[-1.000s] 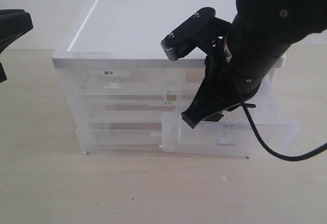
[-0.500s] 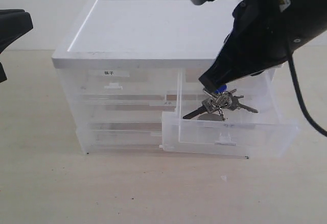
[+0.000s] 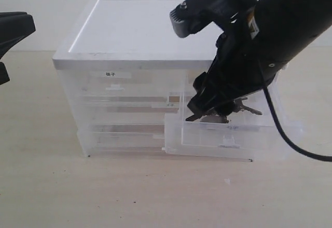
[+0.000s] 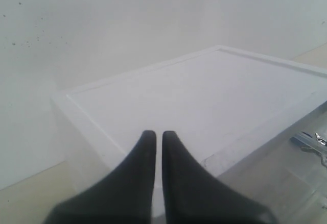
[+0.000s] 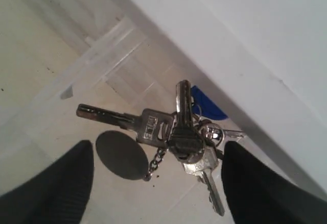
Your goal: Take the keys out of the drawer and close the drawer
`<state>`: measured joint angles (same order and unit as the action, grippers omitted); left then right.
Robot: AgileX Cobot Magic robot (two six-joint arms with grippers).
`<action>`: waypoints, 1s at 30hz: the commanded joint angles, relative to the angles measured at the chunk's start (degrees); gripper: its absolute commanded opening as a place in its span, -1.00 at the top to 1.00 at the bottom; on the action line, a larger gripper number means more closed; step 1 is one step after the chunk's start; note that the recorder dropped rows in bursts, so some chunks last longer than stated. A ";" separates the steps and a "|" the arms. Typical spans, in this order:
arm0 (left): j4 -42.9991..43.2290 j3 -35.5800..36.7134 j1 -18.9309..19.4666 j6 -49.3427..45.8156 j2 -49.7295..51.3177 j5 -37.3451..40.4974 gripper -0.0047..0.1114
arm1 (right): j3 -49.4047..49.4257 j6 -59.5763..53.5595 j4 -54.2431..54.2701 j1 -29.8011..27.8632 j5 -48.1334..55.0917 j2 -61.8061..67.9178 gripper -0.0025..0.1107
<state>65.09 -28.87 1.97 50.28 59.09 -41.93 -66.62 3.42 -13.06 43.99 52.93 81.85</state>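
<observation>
The keys point(image 5: 179, 132) lie on the floor of the pulled-out translucent drawer point(image 3: 233, 132), with a blue tag point(image 5: 207, 104) and a dark disc point(image 5: 121, 154) on a short chain. My right gripper point(image 5: 158, 178) is open, one finger on each side of the bunch, not closed on it. In the exterior view the right gripper point(image 3: 207, 114) reaches down into the drawer and a few key tips point(image 3: 249, 108) stick out beside it. My left gripper point(image 4: 155, 134) is shut and empty, hovering off the cabinet's left end point(image 3: 13, 28).
The drawer belongs to a white-topped translucent cabinet point(image 3: 145, 30) on a pale wooden table point(image 3: 155, 197). A half-width drawer with a white label point(image 3: 110, 74) and full-width drawers below it are closed. The open drawer's front wall point(image 3: 228, 139) juts toward the camera.
The right gripper, raised above the drawer half a second ago, has dropped back down over the keys. The keys still lie in the drawer. The left arm has not moved.
</observation>
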 commanded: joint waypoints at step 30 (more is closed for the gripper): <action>-1.26 0.25 -0.26 0.38 0.42 -0.26 0.84 | -0.02 -1.46 -3.78 -0.01 -0.72 5.68 0.96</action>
<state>64.51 -28.87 1.97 50.28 59.25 -41.93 -66.61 2.32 -17.36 43.99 51.85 87.96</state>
